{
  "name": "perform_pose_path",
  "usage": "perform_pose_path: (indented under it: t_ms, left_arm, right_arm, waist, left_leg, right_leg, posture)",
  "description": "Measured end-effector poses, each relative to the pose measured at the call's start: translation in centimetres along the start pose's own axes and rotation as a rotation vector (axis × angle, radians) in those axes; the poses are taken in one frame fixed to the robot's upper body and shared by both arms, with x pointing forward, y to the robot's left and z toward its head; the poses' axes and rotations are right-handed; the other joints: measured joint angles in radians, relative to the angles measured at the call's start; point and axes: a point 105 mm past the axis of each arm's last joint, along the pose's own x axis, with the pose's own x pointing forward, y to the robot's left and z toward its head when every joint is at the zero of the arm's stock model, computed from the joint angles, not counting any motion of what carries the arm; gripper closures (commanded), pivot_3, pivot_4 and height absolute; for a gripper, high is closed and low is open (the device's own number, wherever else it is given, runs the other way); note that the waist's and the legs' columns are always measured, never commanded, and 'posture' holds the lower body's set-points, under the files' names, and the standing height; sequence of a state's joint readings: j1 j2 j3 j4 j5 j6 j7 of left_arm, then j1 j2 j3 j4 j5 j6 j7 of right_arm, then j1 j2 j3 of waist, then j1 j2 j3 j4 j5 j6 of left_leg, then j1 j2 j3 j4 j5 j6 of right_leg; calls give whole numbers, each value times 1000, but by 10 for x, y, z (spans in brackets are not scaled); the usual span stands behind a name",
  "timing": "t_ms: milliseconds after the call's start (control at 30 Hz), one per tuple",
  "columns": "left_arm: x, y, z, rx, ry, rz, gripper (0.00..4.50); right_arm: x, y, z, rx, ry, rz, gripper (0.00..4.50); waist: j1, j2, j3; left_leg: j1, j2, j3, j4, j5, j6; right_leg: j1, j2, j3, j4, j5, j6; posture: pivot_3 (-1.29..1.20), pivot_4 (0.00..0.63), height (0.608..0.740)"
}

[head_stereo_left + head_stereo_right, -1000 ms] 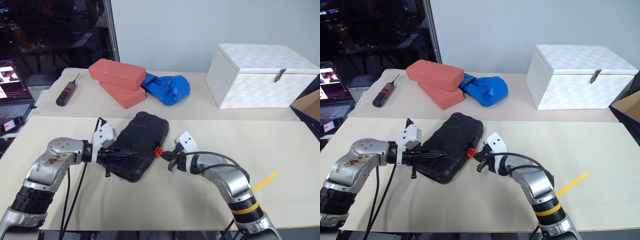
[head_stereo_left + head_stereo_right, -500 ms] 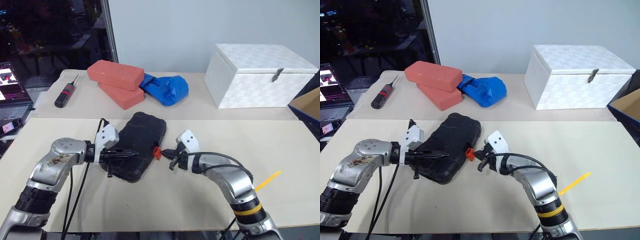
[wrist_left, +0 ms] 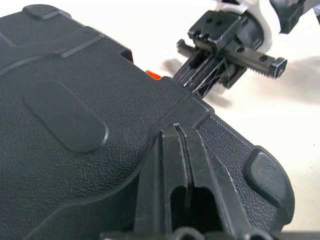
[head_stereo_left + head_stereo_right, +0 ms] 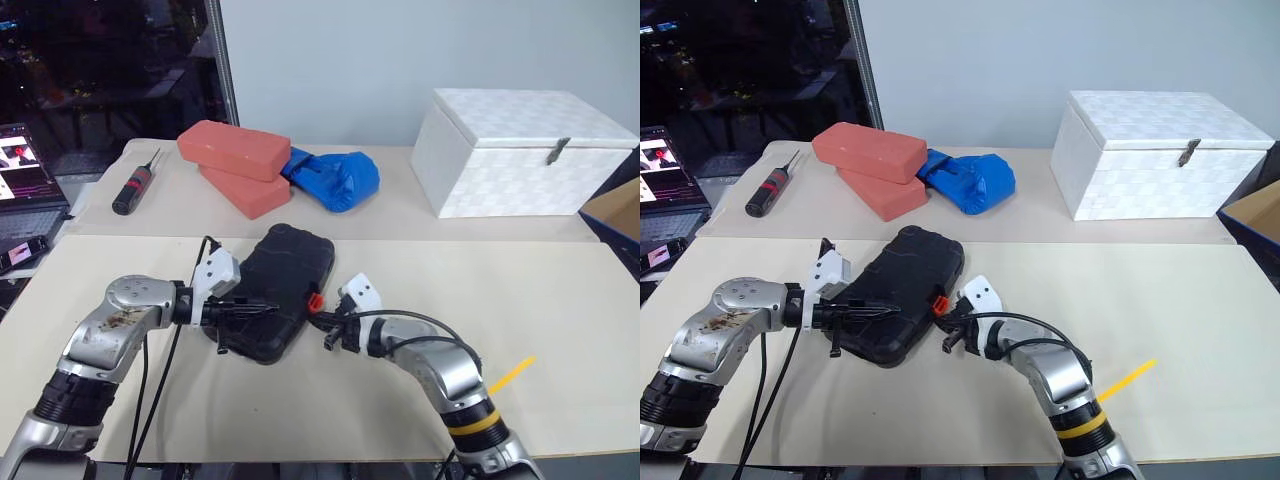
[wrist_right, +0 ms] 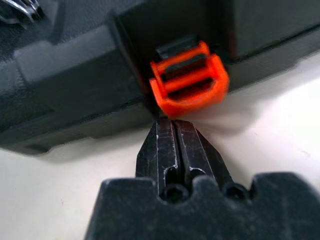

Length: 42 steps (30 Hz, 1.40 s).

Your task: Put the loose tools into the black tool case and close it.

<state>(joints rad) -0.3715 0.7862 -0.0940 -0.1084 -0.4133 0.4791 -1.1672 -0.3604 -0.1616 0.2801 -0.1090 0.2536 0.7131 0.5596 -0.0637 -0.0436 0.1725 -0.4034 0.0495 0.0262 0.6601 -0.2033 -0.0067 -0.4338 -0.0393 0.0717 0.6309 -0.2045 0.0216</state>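
You have the table [image 4: 560, 300] before you, and far on its right stands the white box [image 4: 520, 150], then on the far left the two red bricks [image 4: 240, 160] with a blue glove [image 4: 335, 178] beside them, and a black screwdriver with a red band [image 4: 135, 185] at the far left edge. The black tool case [image 4: 280, 285] lies in the middle of the near table, already folded shut, with its textured lid up and its long side turned a little diagonal. No loose tools but the screwdriver lie on the table that I can see, so I judge that only the latching is left. Your left gripper [image 4: 255, 308] rests on top of the lid at its near left part, with its two fingers pressed together and holding nothing; it seems to keep the case down. Your right gripper [image 4: 945, 325] has also its fingers together and empty, with the tips just at the small orange latch [image 5: 189, 82] on the right edge of the case. I think the case is stiff hard plastic and rather light, so it can slide on the smooth table if you push from the side without the left hand on it. The grained surface gives some friction for pressing. The latch is small and probably snaps; push on its flat orange face, not on its thin edge, or the tips can slip off.
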Motion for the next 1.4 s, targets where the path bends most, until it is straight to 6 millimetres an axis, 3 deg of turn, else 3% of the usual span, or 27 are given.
perform_pose_path:
  t_ms: [467,933,1167,1400]
  left_arm:
    - [2,3,-3,-17,-6,32,4500]
    - [6,2,-1,0,-17,26,4500]
    - [6,2,-2,1,-14,29,4500]
    - [6,2,-2,2,-14,27,4500]
  right_arm:
    - [7,-3,3,44,-184,-64,4434]
    - [-7,-8,3,-137,-90,-113,4434]
    - [-24,-35,3,-95,-37,-287,4434]
    - [-20,-28,20,-107,-57,-271,4434]
  waist:
    - [-8,0,0]
    - [-1,1,0]
    - [1,3,-1]
    - [0,5,-2]
  left_leg:
    - [2,0,-1,-1,0,0]
    - [0,0,1,-2,0,0]
    - [0,0,1,-2,0,-1]
    - [0,0,1,-3,0,-1]
  right_leg:
    - [-1,-1,0,0,0,0]
    - [-1,-3,-1,-2,0,-1]
    - [-1,-4,-1,-2,0,-1]
    - [-2,-4,-1,-3,0,-1]
  posture:
    - [0,150,740]
    - [0,150,740]
    - [0,150,740]
    - [0,150,740]
